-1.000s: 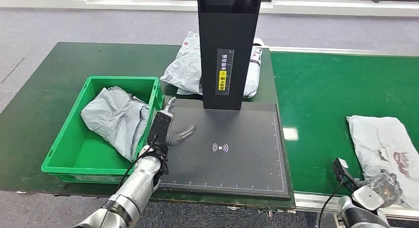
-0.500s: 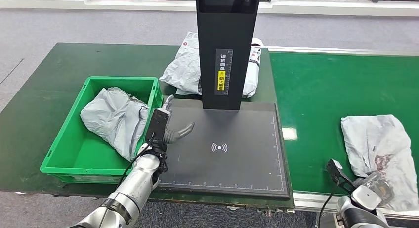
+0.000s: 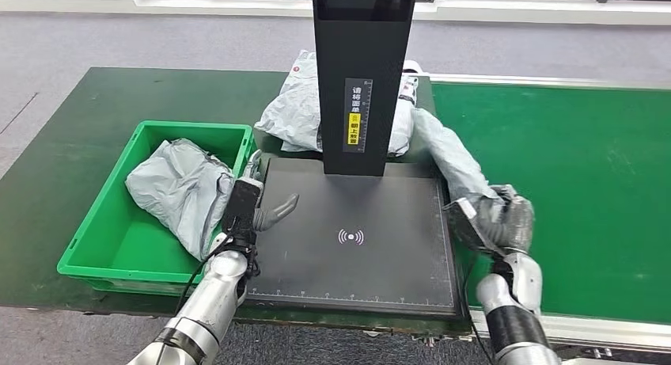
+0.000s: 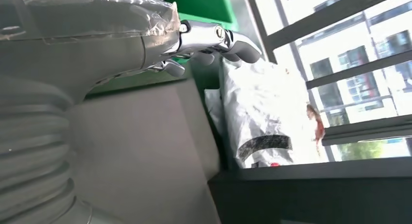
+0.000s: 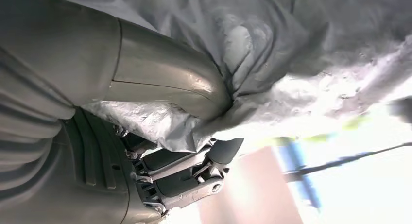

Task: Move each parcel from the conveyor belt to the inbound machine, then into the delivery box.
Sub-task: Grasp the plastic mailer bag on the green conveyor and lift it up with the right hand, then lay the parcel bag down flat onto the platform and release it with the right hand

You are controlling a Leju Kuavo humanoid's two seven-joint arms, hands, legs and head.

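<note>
My right hand [image 3: 492,222] grips a grey plastic parcel [image 3: 449,159] at the right edge of the inbound machine's black platform [image 3: 356,258]. The parcel hangs up and back from the hand toward the black scanner column [image 3: 362,80]. In the right wrist view the crumpled parcel [image 5: 272,49] is pinched against the thumb. My left hand [image 3: 255,211] hovers open over the platform's left edge, beside the green delivery box [image 3: 95,246]. That box holds another grey parcel [image 3: 178,191]. The left wrist view shows the open left hand [image 4: 214,39] above the platform [image 4: 141,151].
More grey-white parcels [image 3: 293,112] lie behind the scanner column, also seen as a white parcel [image 4: 257,117] in the left wrist view. The green conveyor belt [image 3: 570,167] stretches to the right. The dark green table [image 3: 71,135] surrounds the box.
My right hand has lifted the grey parcel off the conveyor belt and carried it left to the platform's right edge. The left hand has barely moved.
</note>
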